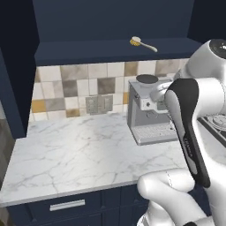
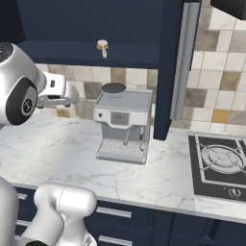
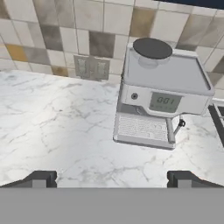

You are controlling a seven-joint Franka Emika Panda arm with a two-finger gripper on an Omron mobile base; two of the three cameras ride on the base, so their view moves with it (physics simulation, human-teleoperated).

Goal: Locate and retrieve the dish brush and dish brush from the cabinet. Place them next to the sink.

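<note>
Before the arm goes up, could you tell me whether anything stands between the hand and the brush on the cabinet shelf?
Nothing visible does. The open hand points down at the coffee machine; the dish brush lies above on the open cabinet shelf, uncovered.

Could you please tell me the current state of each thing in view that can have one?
Pincer: open, empty, above the counter.
Brush: lying on its side on the cabinet shelf, untouched.
Cabinet door: swung open.
Coffee machine: upright on the counter, display lit.
Stovetop: no flame.
</note>
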